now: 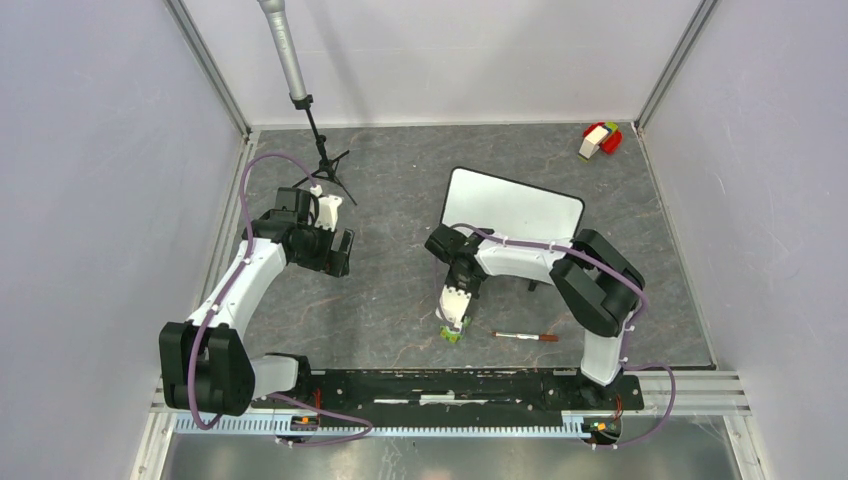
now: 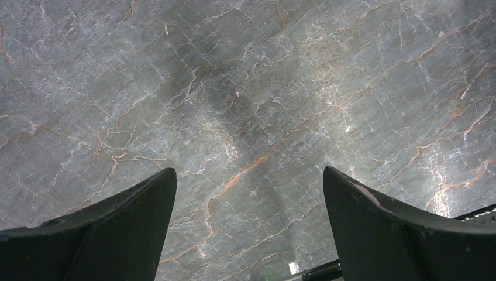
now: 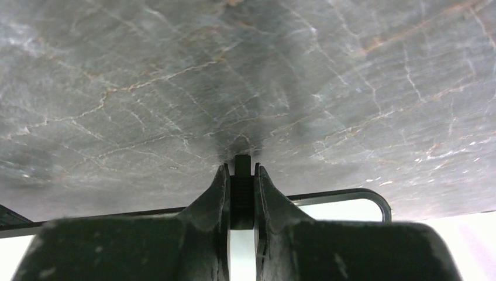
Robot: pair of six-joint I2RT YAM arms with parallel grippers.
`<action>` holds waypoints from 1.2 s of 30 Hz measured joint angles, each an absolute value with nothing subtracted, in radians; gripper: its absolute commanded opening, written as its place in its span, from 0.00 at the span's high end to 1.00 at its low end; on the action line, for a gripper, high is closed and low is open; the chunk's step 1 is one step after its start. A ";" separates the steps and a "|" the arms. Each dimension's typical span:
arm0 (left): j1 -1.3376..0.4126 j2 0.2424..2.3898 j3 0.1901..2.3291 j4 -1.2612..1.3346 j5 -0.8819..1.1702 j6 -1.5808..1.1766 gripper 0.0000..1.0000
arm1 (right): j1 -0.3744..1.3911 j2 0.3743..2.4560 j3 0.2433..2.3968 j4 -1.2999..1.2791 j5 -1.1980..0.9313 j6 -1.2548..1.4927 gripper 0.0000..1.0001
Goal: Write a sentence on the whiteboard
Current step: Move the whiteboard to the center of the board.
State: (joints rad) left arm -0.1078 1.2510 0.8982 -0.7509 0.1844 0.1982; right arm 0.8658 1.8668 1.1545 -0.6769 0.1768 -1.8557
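Two arms reach over the grey marbled surface [image 1: 400, 180]. We see the left fingers [image 2: 117, 228] spread wide and released, with only bare stone between them. This arm hangs over the left half, well apart from the whiteboard [image 1: 515, 205].

The whiteboard is right of the middle, in the far half, turned a little so that its left end is farther from the arm bases. The right forearm crosses in front of its near edge. From above its face looks plain white, and it leans rather than lying flat.

The right fingers [image 3: 213, 199] point down at the surface just in front of the board's near left corner. They are clenched on a narrow dark piece [image 3: 242, 170]; we cannot tell what this piece is. In the right wrist view the board's black rim, with one rounded corner, runs just behind them.

A marker [image 1: 525, 337] with a reddish end lies on the surface near the arm bases, apart from the board. A black tripod [image 1: 325, 165] with a grey rod stands on the far left part. Some small red, white and green blocks [image 1: 600, 140] sit in the far right corner.
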 measured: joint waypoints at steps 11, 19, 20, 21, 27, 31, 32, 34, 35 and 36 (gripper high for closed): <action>-0.108 1.251 0.898 -0.749 0.186 0.198 0.00 | 0.871 1.826 1.066 -0.578 0.232 -2.037 0.49; -0.108 1.250 0.898 -0.749 0.191 0.198 0.00 | 0.868 1.805 1.049 -0.543 0.252 -2.016 0.10; -0.108 1.250 0.898 -0.749 0.192 0.198 0.00 | 0.868 1.793 1.049 -0.544 0.244 -2.001 0.10; -0.108 1.248 0.898 -0.748 0.193 0.198 0.00 | 0.868 1.778 1.050 -0.546 0.234 -1.978 0.09; -0.108 1.240 0.898 -0.748 0.194 0.198 0.00 | 0.865 1.684 1.119 -0.548 0.147 -1.689 0.02; -0.108 1.221 0.898 -0.746 0.193 0.198 0.00 | 0.840 1.584 1.143 -0.508 0.094 -1.385 0.02; -0.108 1.214 0.898 -0.744 0.192 0.198 0.00 | 0.816 1.549 1.144 -0.505 0.069 -1.282 0.02; -0.108 1.200 0.898 -0.740 0.186 0.194 0.00 | 0.758 1.496 1.144 -0.503 0.028 -1.124 0.02; -0.108 1.192 0.898 -0.735 0.184 0.192 0.00 | 0.712 1.465 1.144 -0.501 -0.002 -1.015 0.02; -0.108 1.183 0.898 -0.729 0.182 0.191 0.00 | 0.681 1.445 1.144 -0.502 -0.013 -0.947 0.02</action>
State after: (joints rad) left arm -0.1078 1.1831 0.8982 -0.7292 0.1822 0.1905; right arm 0.6811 1.4452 1.1442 -0.5018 -0.0132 -0.9466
